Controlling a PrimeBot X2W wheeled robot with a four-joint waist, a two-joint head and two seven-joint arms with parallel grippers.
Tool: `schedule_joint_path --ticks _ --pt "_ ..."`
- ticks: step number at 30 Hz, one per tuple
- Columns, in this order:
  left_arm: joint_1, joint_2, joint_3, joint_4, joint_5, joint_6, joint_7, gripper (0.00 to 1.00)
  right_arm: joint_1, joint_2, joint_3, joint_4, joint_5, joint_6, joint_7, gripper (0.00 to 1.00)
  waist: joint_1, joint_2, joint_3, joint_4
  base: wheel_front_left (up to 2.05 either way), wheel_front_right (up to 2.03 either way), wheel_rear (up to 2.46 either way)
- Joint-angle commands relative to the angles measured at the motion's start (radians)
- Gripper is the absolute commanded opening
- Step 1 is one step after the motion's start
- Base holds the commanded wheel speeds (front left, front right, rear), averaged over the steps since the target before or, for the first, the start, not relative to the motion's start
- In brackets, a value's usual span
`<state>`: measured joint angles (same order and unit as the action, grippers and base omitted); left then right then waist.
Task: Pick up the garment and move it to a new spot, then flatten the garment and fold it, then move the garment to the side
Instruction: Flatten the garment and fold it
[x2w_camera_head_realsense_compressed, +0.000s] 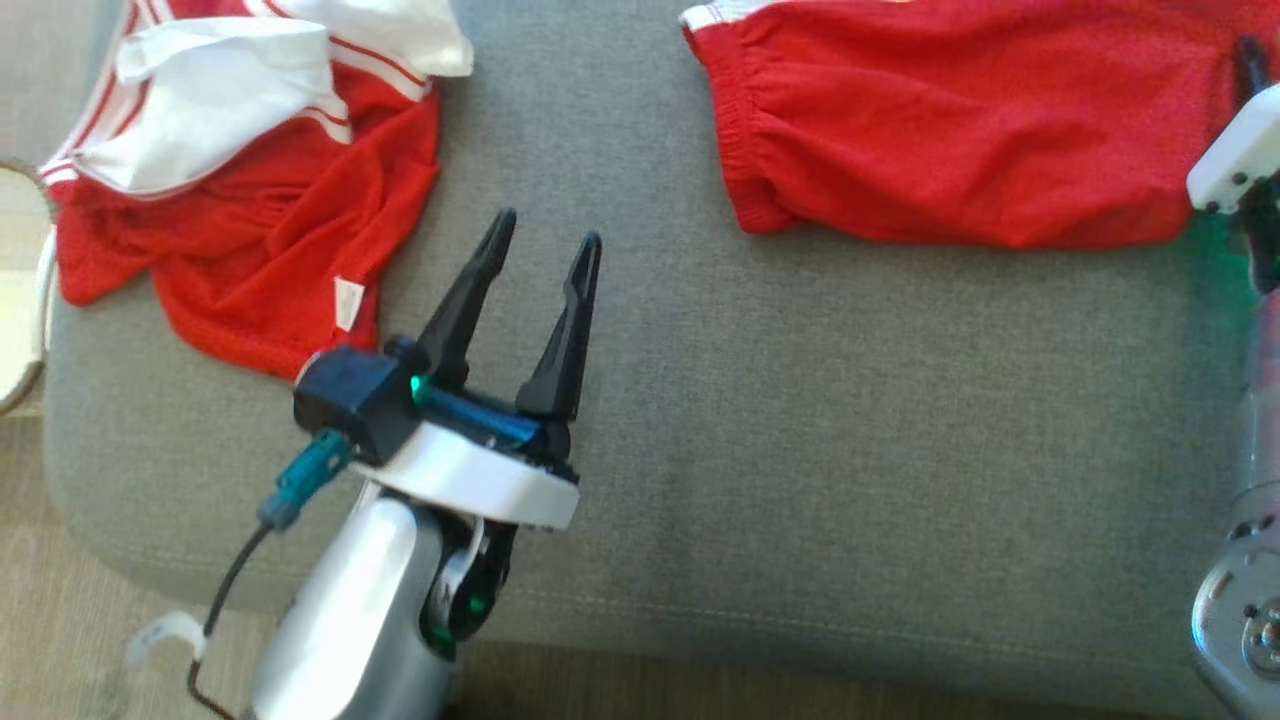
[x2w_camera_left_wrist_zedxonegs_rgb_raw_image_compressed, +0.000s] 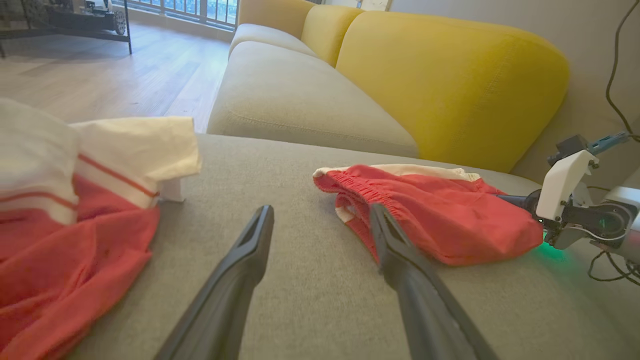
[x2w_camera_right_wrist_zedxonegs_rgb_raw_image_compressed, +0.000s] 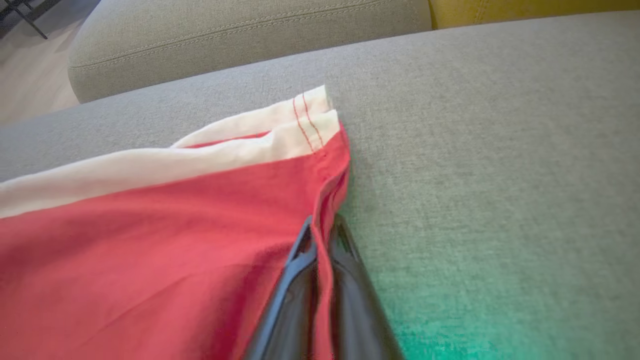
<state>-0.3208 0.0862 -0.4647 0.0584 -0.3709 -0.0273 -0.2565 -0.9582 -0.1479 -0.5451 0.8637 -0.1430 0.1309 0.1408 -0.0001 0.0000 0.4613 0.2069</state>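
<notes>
The garment (x2w_camera_head_realsense_compressed: 950, 130), a red pair of shorts with an elastic waistband and white trim, lies folded at the back right of the grey cushion (x2w_camera_head_realsense_compressed: 800, 420). My right gripper (x2w_camera_right_wrist_zedxonegs_rgb_raw_image_compressed: 324, 222) is shut on the garment's (x2w_camera_right_wrist_zedxonegs_rgb_raw_image_compressed: 150, 240) right edge, a fold of red fabric pinched between its fingers. In the head view the right gripper (x2w_camera_head_realsense_compressed: 1248, 52) sits at the far right edge. My left gripper (x2w_camera_head_realsense_compressed: 548, 228) hovers open over bare cushion, left of the shorts. From the left wrist view, the left gripper (x2w_camera_left_wrist_zedxonegs_rgb_raw_image_compressed: 321, 209) points toward the garment (x2w_camera_left_wrist_zedxonegs_rgb_raw_image_compressed: 440, 220) and holds nothing.
A second red and white garment (x2w_camera_head_realsense_compressed: 250, 200) lies crumpled at the cushion's back left corner, close to my left gripper. A yellow sofa backrest (x2w_camera_left_wrist_zedxonegs_rgb_raw_image_compressed: 450, 85) and a beige seat (x2w_camera_left_wrist_zedxonegs_rgb_raw_image_compressed: 300, 100) stand beyond the cushion. Wooden floor (x2w_camera_head_realsense_compressed: 60, 620) runs along the cushion's front edge.
</notes>
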Motion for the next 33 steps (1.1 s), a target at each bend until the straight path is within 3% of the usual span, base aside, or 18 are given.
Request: schedule_joint_path --ticks 1,8,16,20,25,33 --pt "0.012 0.000 0.047 -0.038 0.010 -0.005 -0.005 1.00 0.015 0.009 0.008 -0.006 -0.008 0.000 -0.002 0.00 0.0001 0.0000 -0.021 0.007 0.00 0.00 0.00" --pt "0.083 -0.015 0.078 -0.039 0.047 -0.019 -0.005 1.00 0.029 -0.007 0.014 -0.003 0.003 0.000 -0.047 0.00 0.0001 0.0000 -0.089 -0.046 0.00 0.00 0.00" --pt "0.129 -0.019 0.104 -0.068 0.102 -0.012 -0.005 1.00 0.055 -0.097 0.075 -0.076 -0.009 0.000 -0.016 0.00 0.0001 0.0000 -0.139 -0.110 0.00 0.00 0.00" --pt "0.143 -0.020 0.109 -0.075 0.120 -0.006 -0.005 1.00 0.062 -0.107 0.082 -0.106 0.001 0.000 0.005 0.00 0.0001 0.0000 -0.146 -0.116 0.00 0.00 0.00" --pt "0.158 -0.024 0.114 -0.073 0.131 -0.003 -0.005 1.00 0.063 -0.052 0.111 -0.164 0.030 0.000 0.022 0.00 0.0001 0.0000 -0.162 -0.110 0.00 0.00 0.00" --pt "0.170 -0.029 0.114 -0.064 0.132 -0.005 -0.005 1.00 0.044 0.077 0.256 -0.257 0.162 0.000 0.049 0.00 0.0001 0.0000 -0.175 -0.090 0.00 0.00 0.00"
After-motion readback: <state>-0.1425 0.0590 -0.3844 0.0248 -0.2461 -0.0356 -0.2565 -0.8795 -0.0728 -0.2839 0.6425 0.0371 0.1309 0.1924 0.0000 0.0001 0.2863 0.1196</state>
